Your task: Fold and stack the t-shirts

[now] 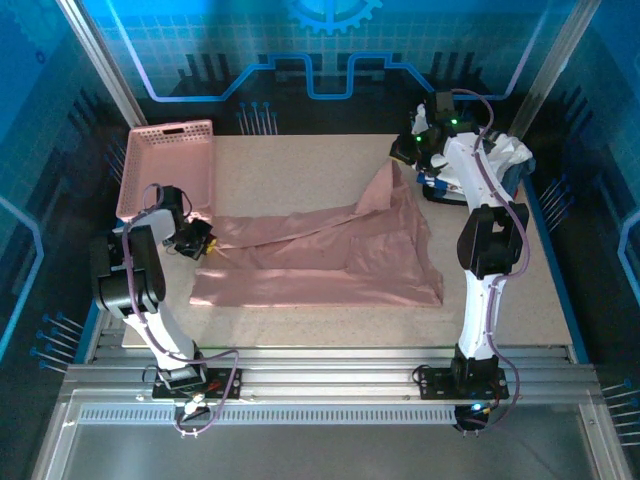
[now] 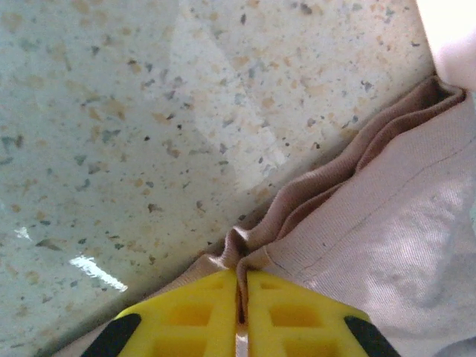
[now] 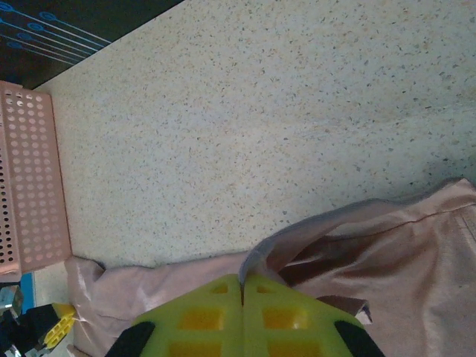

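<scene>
Cloth spans the middle of the worktop [image 1: 300,175]: the dusty-pink t-shirt [image 1: 330,260] lies stretched from near the left edge to right of centre, mostly flat, with long creases running along it and one part drawn up into a peak toward the far right. The left gripper [image 1: 200,240] sits low at the shirt's left end, close to the near end of the pink lattice basket [image 1: 165,165], which stands in the far left corner. From the left wrist, its yellow jaws are pressed together on a bunched fold of the shirt's edge [image 2: 387,245], the fabric puckering right at the left gripper's tips [image 2: 240,279] over the speckled surface. The right gripper [image 1: 405,152] hangs raised near the far edge, right of centre, at the top of the lifted peak. From the right wrist, its jaws are closed on a thin edge of the pink fabric [image 3: 401,253], which rises between the right gripper's tips [image 3: 242,281]; the basket [image 3: 30,186] shows at the left. A crumpled white shirt [image 1: 512,155] is heaped in the far right corner, behind the right arm.
</scene>
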### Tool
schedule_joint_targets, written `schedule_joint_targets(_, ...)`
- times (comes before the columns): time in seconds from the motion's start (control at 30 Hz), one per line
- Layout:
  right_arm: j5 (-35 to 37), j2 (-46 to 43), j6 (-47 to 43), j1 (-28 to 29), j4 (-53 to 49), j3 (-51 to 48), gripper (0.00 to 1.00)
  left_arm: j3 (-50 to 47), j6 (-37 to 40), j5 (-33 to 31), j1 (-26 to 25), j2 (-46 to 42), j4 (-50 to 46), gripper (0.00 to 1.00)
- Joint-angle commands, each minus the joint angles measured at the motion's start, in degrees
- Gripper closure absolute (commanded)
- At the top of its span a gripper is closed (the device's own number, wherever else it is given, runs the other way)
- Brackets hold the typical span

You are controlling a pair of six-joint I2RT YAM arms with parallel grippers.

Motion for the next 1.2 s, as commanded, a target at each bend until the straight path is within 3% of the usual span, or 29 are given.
schedule_joint_targets(0.0, -1.16, -2.98, -1.12, 0.38, -1.17, -0.17, 1.0, 1.92, 1.99, 1.07, 0.47, -1.67, -2.72, 0.92)
schedule_joint_targets(0.3, -1.93, -2.98, -1.39, 0.09, -1.61, -0.19, 1.0, 1.27, 2.53, 0.38, 0.55, -3.19, -3.91, 0.78)
schedule_joint_targets(1.17, -2.72, -2.45, -2.18, -0.26, -1.99, -0.52, 1.0, 2.28, 0.6, 2.25, 0.39, -2.89, -2.94, 0.76)
